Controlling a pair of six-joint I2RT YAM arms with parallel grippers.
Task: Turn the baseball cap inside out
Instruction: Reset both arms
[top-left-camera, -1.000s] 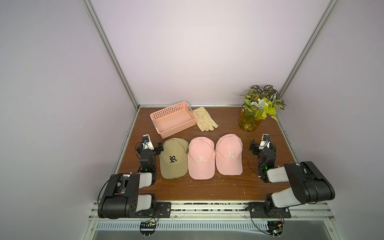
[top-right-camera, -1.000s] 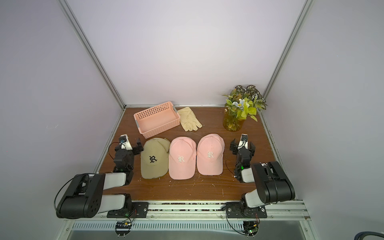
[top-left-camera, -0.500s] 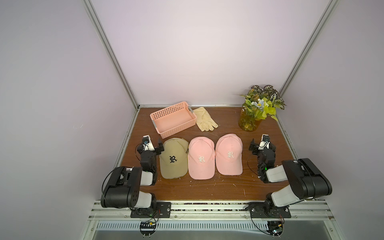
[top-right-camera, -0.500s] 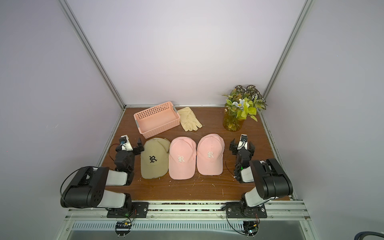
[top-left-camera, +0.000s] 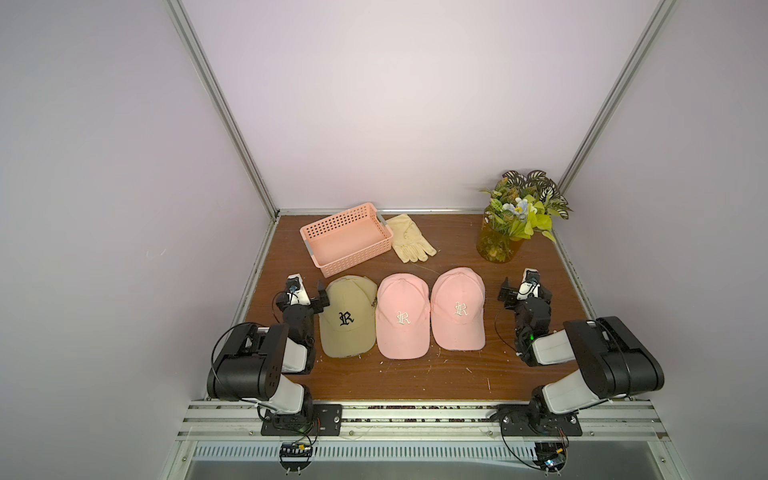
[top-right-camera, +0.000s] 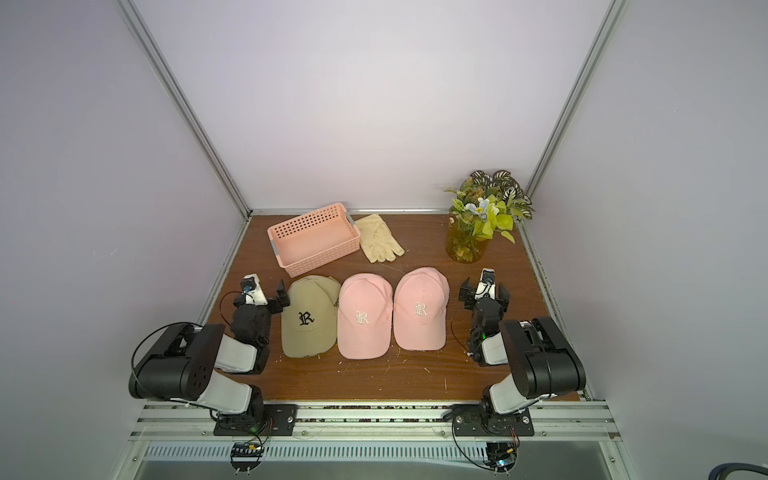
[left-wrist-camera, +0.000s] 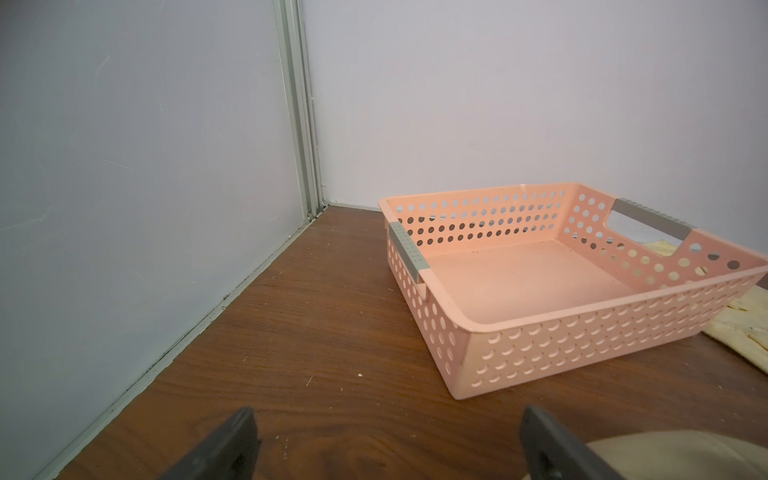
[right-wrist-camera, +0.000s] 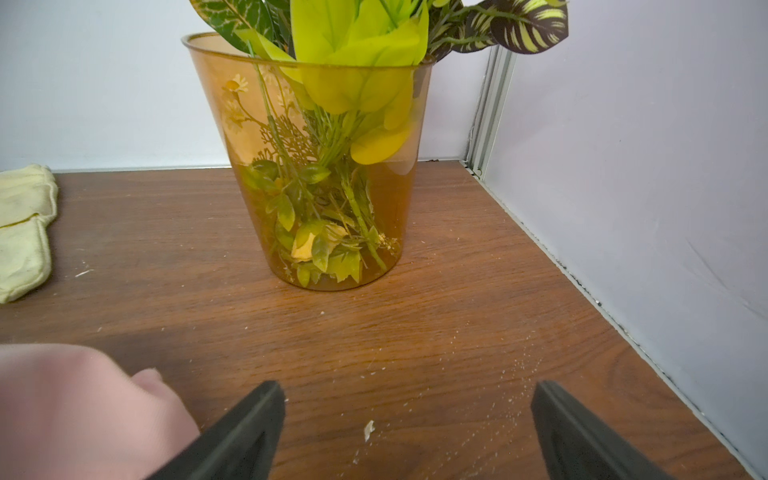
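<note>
khaki fabric baseball cap on brown wooden bench, just beside spread, empty left hand; right hand spread near pink fabric cap. caps unmoved since earlier; left elbow shifted.

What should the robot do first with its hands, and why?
Probably ease the open left gripper sideways onto the tan cap's rim and pinch it. That cap lies right side out, right beside those jaws, and the jaws are empty.
</note>
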